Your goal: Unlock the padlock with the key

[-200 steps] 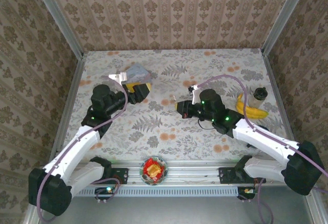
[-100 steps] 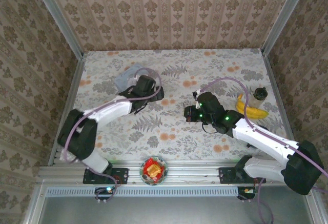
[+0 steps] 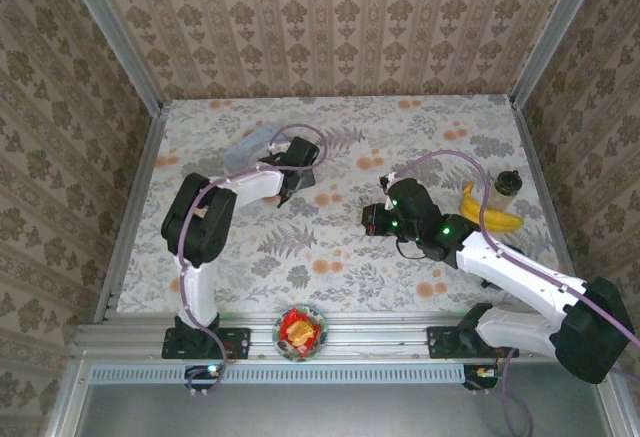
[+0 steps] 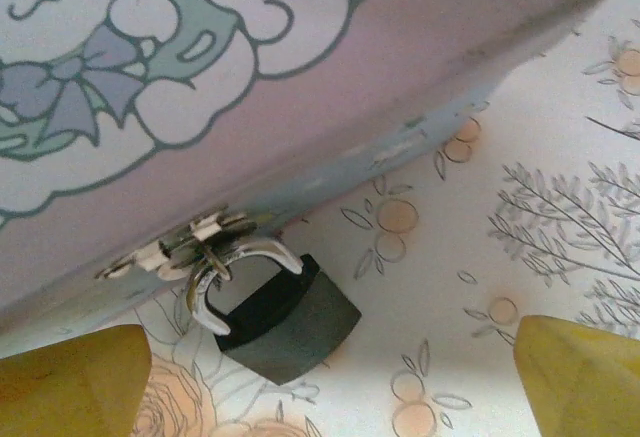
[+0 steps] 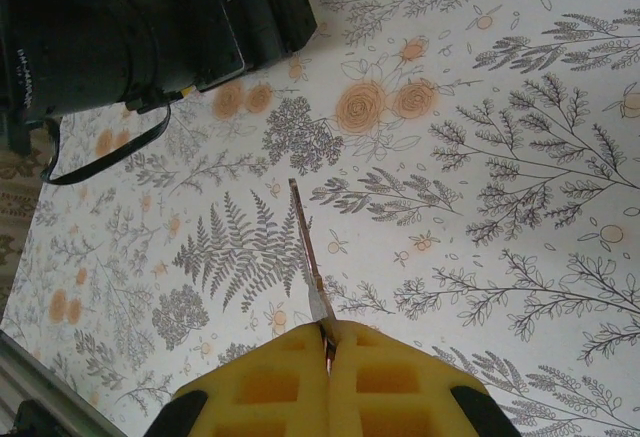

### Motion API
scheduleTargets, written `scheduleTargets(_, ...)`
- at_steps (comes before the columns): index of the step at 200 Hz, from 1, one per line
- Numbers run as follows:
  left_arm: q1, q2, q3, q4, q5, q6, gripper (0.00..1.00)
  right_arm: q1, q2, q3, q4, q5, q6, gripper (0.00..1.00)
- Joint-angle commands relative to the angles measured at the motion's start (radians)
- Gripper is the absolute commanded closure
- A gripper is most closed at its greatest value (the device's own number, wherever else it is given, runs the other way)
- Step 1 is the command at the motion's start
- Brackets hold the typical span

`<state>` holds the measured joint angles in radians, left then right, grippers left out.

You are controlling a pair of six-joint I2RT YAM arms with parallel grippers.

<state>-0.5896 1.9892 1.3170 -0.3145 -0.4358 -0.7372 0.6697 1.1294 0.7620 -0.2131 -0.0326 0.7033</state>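
**Item 1. Tabletop** (image 3: pixel 330 267): flat and floral-printed; all the items below are carried on it.

**Item 2. Tin** (image 4: pixel 250 77): pale blue and cartoon-printed, set at the far left. A metal hasp (image 4: pixel 195 242) is fixed to its side wall.

**Item 3. Left hand** (image 4: pixel 325 382): the yellow fingers are spread wide apart and nothing is gripped. It is positioned over the padlock, with one finger to each side.

**Item 4. Right hand** (image 5: pixel 328 349): the pads are pressed together and clamped on the key. It is held above bare tabletop, well apart from the tin.

**Item 5. Padlock** (image 4: pixel 290 322): the dark squarish body lies on the tabletop just beside the tin, with its shackle (image 4: pixel 245 257) threaded through the hasp. It is judged rigid, dense, smooth-faced and free to swing. It is best gripped across the flat faces, with the keyhole end left exposed.

**Item 6. Key** (image 5: pixel 308 247): a thin metal sliver projecting forward from the pads, gripped at one end. It is judged light and stiff, and liable to pivot in the soft pads.
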Motion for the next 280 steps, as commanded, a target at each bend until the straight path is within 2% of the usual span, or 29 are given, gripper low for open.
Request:
scheduleTargets(1, 0.025, 0.033, 0.038, -0.04, -0.046, -0.034, 0.1, -0.009, -0.013, -0.012, 0.015, 0.009, -0.014, 1.0)
scheduleTargets(45, 0.056, 0.063, 0.06, -0.069, -0.075, -0.059, 0.18, -0.019, 0.016, -0.003, 0.037, -0.019, -0.021, 1.0)
scheduleTargets(78, 0.07, 0.03, 0.013, -0.058, -0.109, -0.077, 0.29, -0.022, 0.043, -0.003, 0.056, -0.036, -0.019, 1.0)
scheduleTargets(157, 0.068, -0.059, -0.092, -0.052, -0.152, -0.126, 0.34, -0.024, 0.074, 0.009, 0.066, -0.054, -0.016, 1.0)
scheduleTargets(232, 0.092, -0.015, -0.069, 0.022, -0.035, -0.055, 0.32, -0.027, 0.089, 0.013, 0.075, -0.061, -0.012, 1.0)
scheduleTargets(280, 0.111, 0.02, -0.048, 0.02, -0.009, -0.048, 0.37, -0.028, 0.08, 0.007, 0.081, -0.061, -0.013, 1.0)
